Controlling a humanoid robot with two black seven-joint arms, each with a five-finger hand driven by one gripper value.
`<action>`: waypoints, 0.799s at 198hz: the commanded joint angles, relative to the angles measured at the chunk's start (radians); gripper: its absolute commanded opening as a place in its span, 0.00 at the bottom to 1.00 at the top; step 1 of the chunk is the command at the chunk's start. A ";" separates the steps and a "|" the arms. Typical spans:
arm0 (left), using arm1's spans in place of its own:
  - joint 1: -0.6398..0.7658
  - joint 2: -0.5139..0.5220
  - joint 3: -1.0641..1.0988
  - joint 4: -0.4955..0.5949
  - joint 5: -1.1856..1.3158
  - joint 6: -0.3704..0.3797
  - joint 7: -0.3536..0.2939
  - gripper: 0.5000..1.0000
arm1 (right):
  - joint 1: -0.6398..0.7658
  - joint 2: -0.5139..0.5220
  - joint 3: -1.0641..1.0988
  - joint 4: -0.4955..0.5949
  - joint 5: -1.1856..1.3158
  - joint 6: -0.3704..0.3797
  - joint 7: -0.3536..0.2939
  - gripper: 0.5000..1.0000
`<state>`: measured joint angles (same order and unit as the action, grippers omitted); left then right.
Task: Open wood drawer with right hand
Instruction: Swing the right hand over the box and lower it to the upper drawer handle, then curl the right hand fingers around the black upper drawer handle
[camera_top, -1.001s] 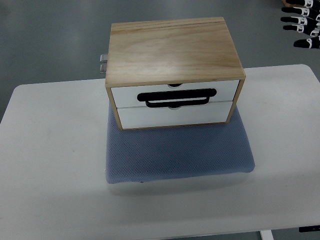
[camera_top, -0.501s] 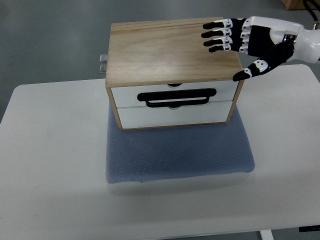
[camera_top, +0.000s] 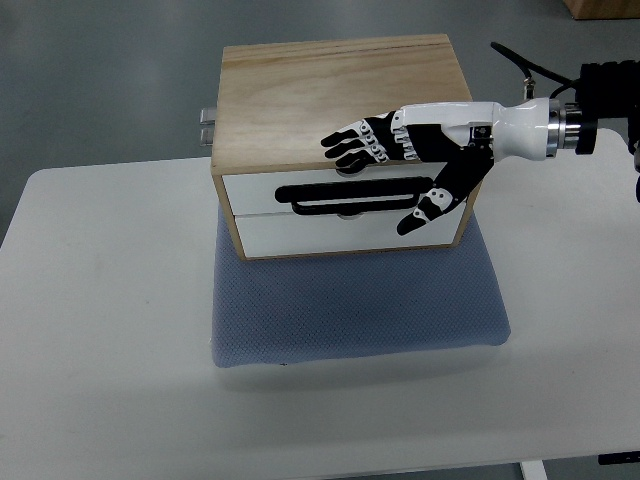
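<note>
Plywood forms the wood drawer unit (camera_top: 345, 100), which sits toward the far edge of the white table (camera_top: 100, 300) on a blue-grey mat (camera_top: 360, 310), probably there to keep the box from sliding when pulled. Its two white fronts face the near edge, with the black handle (camera_top: 350, 195) at their seam and both looking closed. Reaching in from the table's right side, the right hand (camera_top: 420, 160) hangs in front of the upper front with fingers (camera_top: 350, 145) spread and thumb lowered, gripping nothing, apparently lining up to hook the handle.

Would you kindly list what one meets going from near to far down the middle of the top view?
Bare white table → blue mat → lower drawer front → black handle → wooden top of the drawer box → grey floor.
</note>
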<state>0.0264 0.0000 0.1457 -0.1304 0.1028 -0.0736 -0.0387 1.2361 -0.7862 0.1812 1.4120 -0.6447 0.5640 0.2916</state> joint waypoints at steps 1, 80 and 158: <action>0.001 0.000 0.000 0.000 0.000 0.000 -0.001 1.00 | -0.003 0.013 -0.016 -0.018 -0.030 -0.006 0.000 0.91; 0.000 0.000 0.000 0.000 0.000 0.000 0.000 1.00 | -0.009 0.074 -0.072 -0.107 -0.053 -0.024 0.000 0.91; 0.000 0.000 0.000 0.000 0.000 0.000 0.000 1.00 | -0.012 0.111 -0.115 -0.145 -0.095 -0.058 0.000 0.91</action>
<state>0.0264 0.0000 0.1457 -0.1304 0.1028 -0.0736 -0.0387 1.2242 -0.6822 0.0756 1.2714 -0.7115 0.5194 0.2914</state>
